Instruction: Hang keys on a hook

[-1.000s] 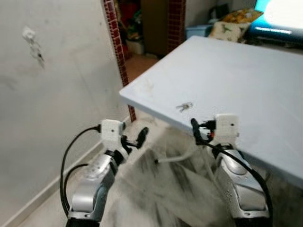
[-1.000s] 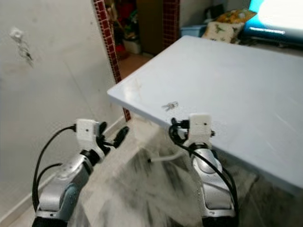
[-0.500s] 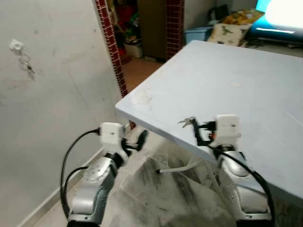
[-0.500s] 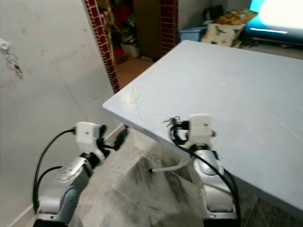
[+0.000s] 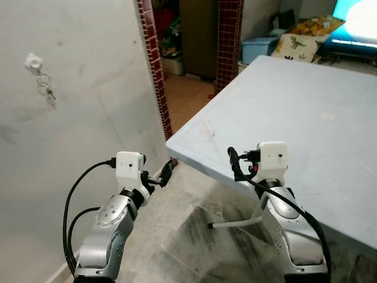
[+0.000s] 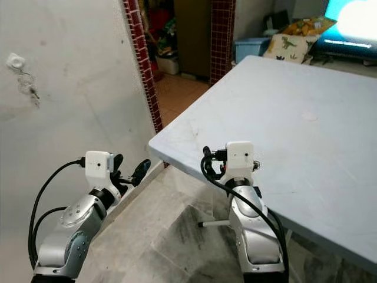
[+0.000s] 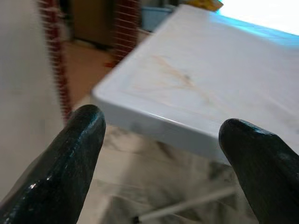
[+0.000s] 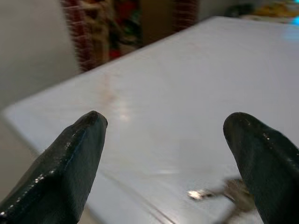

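Observation:
A small bunch of silver keys (image 8: pixel 231 191) lies on the pale blue table (image 5: pixel 306 112) near its front edge, just below and ahead of my right gripper (image 8: pixel 167 119). That gripper (image 5: pixel 237 165) is open over the table edge with nothing between its fingers. In the eye views it covers the keys. On the grey wall at far left sits a white hook (image 5: pixel 33 61) with another bunch of keys (image 5: pixel 46 88) hanging from it. My left gripper (image 5: pixel 162 174) is open and empty, held low in front of the table's corner.
Past the table corner is a doorway between red brick pillars (image 5: pixel 152 65). A blue bin (image 5: pixel 259 48), a patterned cushion (image 5: pixel 300 44) and a glowing screen (image 5: pixel 359 23) stand behind the table. A white bar (image 5: pixel 235 223) lies on the marbled floor under the table.
The whole view has shifted, so the camera moved. The keys lay ahead of my right gripper in the eye views; now the gripper covers them. Both grippers stay open.

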`<state>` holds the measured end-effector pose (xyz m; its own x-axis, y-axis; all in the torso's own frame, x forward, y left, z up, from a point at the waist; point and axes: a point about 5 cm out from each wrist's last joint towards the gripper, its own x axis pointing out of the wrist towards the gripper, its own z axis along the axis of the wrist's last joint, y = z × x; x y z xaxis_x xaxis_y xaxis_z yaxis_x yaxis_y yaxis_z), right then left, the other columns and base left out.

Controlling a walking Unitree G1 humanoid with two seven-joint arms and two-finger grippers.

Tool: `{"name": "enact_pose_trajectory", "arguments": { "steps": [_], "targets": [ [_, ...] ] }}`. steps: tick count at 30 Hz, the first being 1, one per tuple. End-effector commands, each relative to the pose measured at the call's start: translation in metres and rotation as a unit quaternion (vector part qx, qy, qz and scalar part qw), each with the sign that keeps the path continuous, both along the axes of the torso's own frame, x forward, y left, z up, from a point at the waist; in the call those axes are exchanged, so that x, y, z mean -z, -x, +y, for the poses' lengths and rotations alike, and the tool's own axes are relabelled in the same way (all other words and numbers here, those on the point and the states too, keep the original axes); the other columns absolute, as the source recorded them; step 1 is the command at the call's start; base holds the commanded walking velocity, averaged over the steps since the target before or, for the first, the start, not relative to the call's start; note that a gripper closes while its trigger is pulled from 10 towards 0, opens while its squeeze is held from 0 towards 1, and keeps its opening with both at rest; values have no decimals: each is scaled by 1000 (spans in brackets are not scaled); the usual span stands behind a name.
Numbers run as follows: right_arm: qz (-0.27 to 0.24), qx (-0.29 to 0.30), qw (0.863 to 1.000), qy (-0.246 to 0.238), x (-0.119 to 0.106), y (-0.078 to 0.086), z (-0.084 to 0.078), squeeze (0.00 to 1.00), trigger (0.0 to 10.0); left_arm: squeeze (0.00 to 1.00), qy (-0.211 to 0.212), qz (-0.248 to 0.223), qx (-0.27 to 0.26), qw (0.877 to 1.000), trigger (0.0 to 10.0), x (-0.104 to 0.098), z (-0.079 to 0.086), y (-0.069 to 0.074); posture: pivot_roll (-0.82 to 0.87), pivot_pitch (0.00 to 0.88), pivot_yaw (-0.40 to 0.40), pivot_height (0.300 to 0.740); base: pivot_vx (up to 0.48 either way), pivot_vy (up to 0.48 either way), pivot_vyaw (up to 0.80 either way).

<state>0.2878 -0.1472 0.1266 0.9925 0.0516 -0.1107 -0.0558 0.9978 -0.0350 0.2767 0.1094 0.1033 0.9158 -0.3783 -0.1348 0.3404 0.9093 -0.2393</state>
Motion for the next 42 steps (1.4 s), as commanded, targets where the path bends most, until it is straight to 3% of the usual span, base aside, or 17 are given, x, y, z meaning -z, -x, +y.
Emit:
{"name": "enact_pose_trajectory", "arguments": {
  "steps": [1, 6, 18, 27, 42],
  "targets": [
    [-11, -11, 1000, -9, -6, -1, 10, 0, 10000, 0, -11, -3, -14, 1000, 10000, -2, 11, -2, -66, 0, 97, 740, 0, 446, -800],
    [-10, -9, 1000, -9, -5, -2, 10, 0, 10000, 0, -13, -3, -11, 1000, 10000, -3, 10, -3, -66, 0, 99, 740, 0, 347, -800],
    [-14, -9, 1000, -10, -6, -3, 11, 0, 10000, 0, -7, -1, -4, 1000, 10000, -3, 7, -4, -64, 0, 100, 740, 0, 0, -656],
    [-17, -12, 1000, -10, -8, -5, 12, 0, 10000, 0, 22, -4, 9, 1000, 10000, -8, 3, -4, -63, 0, 98, 740, 0, 0, 0],
    [-16, -14, 1000, -11, -7, -5, 13, 0, 10000, 0, 18, -1, 9, 1000, 10000, -7, 3, -4, -63, 0, 99, 740, 0, -17, 0]
  ]
}}
